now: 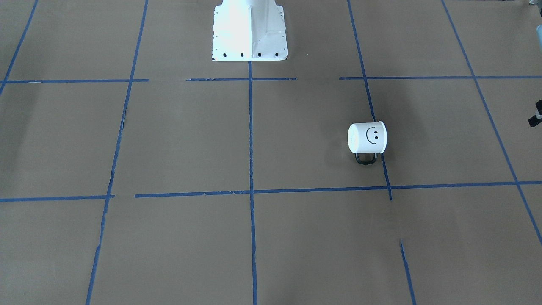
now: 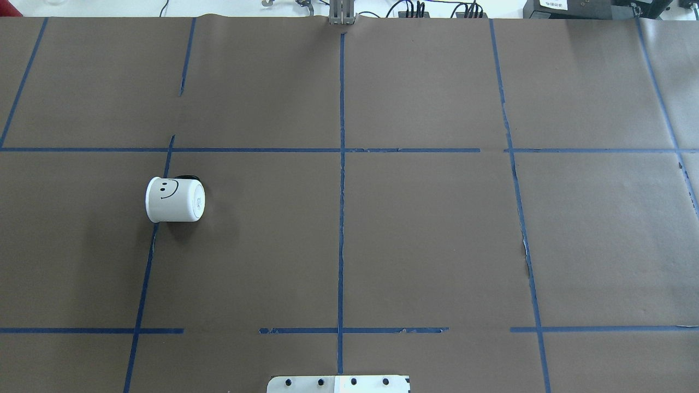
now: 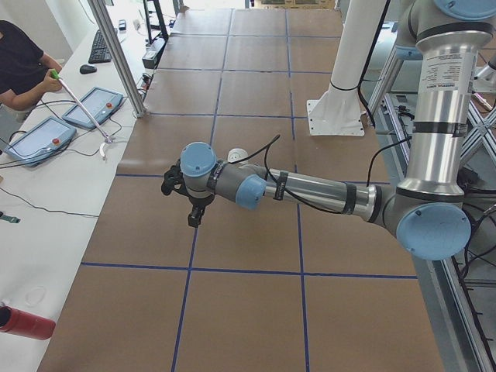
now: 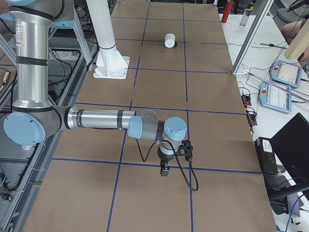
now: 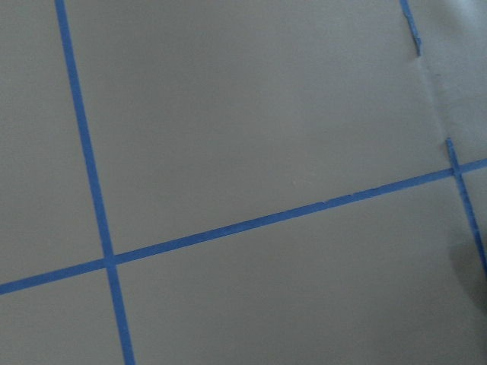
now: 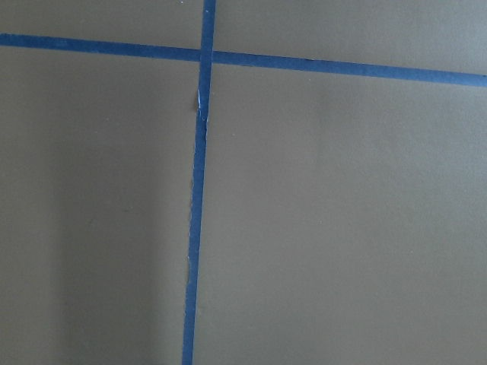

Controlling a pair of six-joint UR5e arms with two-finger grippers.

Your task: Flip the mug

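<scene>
Overhead exterior mostly hides mug (image 2: 175,200) handle; left tool (image 3: 188,203), right tool (image 4: 175,158) spread.

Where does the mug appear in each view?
Front-facing: mug right of centre.
Overhead: mug left of centre.
Exterior left: mug centre, mostly behind the left arm.
Exterior right: mug top centre.
Wrist views: not in them.
Shared landmark: white base plate.

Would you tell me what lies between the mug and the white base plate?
Only brown paper and blue tape lines lie between the mug and the base plate; the overhead view shows it.
</scene>
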